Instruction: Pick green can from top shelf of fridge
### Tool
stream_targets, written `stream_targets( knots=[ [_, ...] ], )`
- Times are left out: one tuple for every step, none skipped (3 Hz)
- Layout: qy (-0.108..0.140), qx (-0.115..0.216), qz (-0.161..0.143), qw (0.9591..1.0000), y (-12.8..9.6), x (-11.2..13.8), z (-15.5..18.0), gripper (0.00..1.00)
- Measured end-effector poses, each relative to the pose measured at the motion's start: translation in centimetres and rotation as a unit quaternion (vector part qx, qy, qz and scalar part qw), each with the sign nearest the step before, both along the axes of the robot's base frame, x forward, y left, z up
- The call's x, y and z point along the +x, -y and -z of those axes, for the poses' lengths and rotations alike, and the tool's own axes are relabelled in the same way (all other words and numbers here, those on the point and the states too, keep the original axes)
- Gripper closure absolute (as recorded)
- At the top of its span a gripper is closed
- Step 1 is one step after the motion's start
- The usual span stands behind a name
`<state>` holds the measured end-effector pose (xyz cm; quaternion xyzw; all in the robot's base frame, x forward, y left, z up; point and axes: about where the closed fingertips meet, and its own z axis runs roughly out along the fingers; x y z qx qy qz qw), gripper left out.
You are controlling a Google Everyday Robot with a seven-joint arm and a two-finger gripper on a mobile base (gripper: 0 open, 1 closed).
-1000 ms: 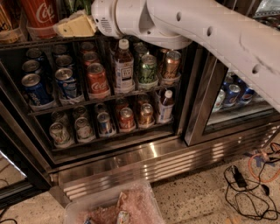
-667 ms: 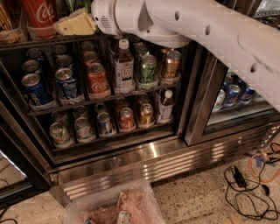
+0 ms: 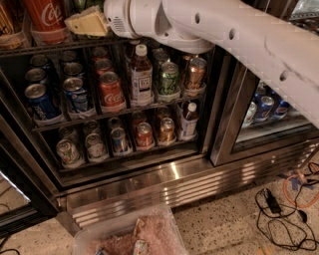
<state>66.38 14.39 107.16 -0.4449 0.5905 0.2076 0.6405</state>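
The fridge (image 3: pixel 164 182) stands open in front of me, with dark wire racks of drinks. My white arm reaches in from the upper right to the top shelf (image 3: pixel 30 50). My gripper (image 3: pixel 87 22), with pale yellow tips, sits at the top shelf just right of the tall red Coca-Cola can (image 3: pixel 45 17). Only a dim green sliver (image 3: pixel 82 4) shows above the gripper at the top edge of the view. The rest of the green can is hidden or out of view.
The lower racks hold short blue cans (image 3: pixel 40 102), a red can (image 3: pixel 110 89), a clear bottle (image 3: pixel 141 74) and a small green can (image 3: pixel 168 77). A clear plastic bin (image 3: pixel 124 236) sits on the floor in front. Cables (image 3: pixel 279 204) lie at the right.
The gripper has shifted slightly sideways at the top shelf. Everything else looks the same.
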Motion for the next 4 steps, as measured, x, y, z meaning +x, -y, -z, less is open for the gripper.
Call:
stream_targets(
  knots=[
    [0.001,0.001,0.001,1.0000,-0.12,0.16,-0.01,0.38],
    [0.001,0.001,0.001,1.0000,-0.21,0.21,-0.04,0.44],
    [0.005,0.004,-0.001,1.0000,-0.57,0.28,-0.22,0.64],
    [0.009,0.007,-0.003,0.9999,-0.81,0.29,-0.42,0.86]
  ],
)
